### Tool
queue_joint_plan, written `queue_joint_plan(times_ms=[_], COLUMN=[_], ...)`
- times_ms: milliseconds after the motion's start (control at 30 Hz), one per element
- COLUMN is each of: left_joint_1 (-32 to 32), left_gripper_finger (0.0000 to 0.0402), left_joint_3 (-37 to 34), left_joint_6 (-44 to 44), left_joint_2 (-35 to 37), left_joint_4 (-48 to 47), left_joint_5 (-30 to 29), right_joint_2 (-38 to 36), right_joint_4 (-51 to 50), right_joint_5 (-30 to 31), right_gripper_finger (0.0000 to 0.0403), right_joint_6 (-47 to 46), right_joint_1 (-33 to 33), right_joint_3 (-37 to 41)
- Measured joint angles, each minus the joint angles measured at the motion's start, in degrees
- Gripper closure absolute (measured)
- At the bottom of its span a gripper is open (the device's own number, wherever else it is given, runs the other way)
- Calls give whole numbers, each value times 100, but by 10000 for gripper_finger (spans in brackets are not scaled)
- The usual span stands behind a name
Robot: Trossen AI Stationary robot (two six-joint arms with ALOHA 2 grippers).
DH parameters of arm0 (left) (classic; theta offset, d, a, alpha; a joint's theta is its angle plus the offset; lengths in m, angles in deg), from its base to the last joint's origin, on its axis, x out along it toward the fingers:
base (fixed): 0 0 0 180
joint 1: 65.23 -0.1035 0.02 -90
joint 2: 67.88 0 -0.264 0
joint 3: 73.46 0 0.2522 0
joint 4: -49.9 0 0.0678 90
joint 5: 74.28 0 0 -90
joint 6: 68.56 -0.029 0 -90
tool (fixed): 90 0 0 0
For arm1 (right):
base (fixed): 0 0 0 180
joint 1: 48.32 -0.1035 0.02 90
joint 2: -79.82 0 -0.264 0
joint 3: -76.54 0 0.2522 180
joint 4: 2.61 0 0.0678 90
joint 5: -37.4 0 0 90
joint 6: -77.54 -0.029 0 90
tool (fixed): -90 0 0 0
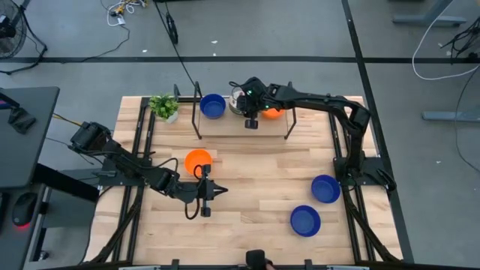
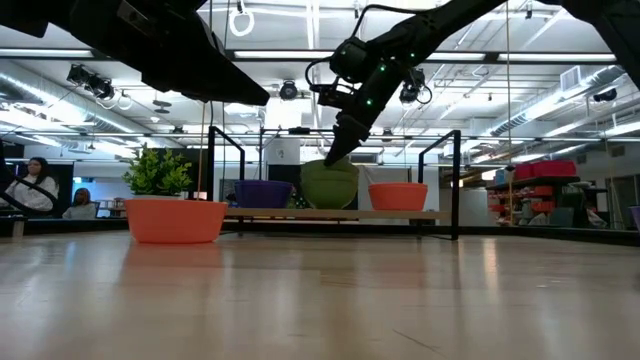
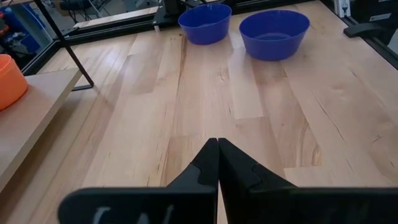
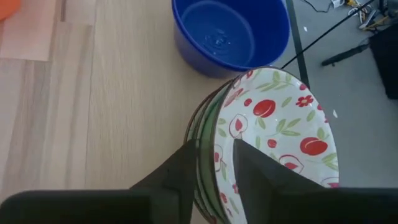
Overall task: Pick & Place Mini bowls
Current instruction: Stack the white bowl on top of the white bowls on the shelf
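Observation:
A white mini bowl with a red and green pattern [image 4: 273,130], green outside [image 2: 330,185], sits on top of a stack of bowls on the low wooden shelf [image 2: 300,214] at the table's far side, between a blue bowl [image 1: 213,106] and an orange bowl [image 1: 271,113]. My right gripper [image 4: 216,162] slants down over its rim, fingers apart, one inside and one outside. An orange bowl [image 1: 198,160] and two blue bowls [image 1: 325,188] [image 1: 305,220] rest on the table. My left gripper [image 1: 221,190] hovers shut over the table's near middle, holding nothing. My right gripper straddles the patterned bowl's rim [image 4: 211,134], one finger [image 4: 255,174] inside and one [image 4: 180,171] outside, slanting down from above. A gap shows beside the inner finger. Whether the outer finger touches the green wall I cannot tell. The bowl is the top one of a nested stack on the shelf.
A small green potted plant [image 1: 164,106] stands at the shelf's left end. The shelf's black frame posts [image 2: 240,170] rise around the bowls. Bare wooden tabletop [image 3: 249,106] lies between my left gripper and the two blue bowls.

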Motion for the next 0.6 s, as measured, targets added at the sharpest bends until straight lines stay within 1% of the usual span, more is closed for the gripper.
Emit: queue_joint_plan(times_ms=[133, 267, 367, 533, 600], left_joint_1=[-2, 0, 0, 0, 0], left_gripper_finger=[396, 396, 396, 396, 396], left_joint_3=[0, 0, 0, 0, 0], left_joint_6=[0, 0, 2, 2, 2], left_joint_2=[0, 0, 0, 0, 0], left_joint_4=[-3, -8, -9, -5, -6], left_joint_5=[0, 0, 0, -2, 1], right_joint_2=[-168, -302, -294, -209, -195], right_joint_4=[-109, -95, -171, -193, -113], right_joint_5=[-170, -192, -199, -197, -196], right_gripper_finger=[284, 296, 319, 381, 396], right_joint_6=[82, -57, -197, -351, -350], right_joint_1=[-9, -9, -6, 46, 48], right_joint_3=[0, 0, -2, 4, 2])
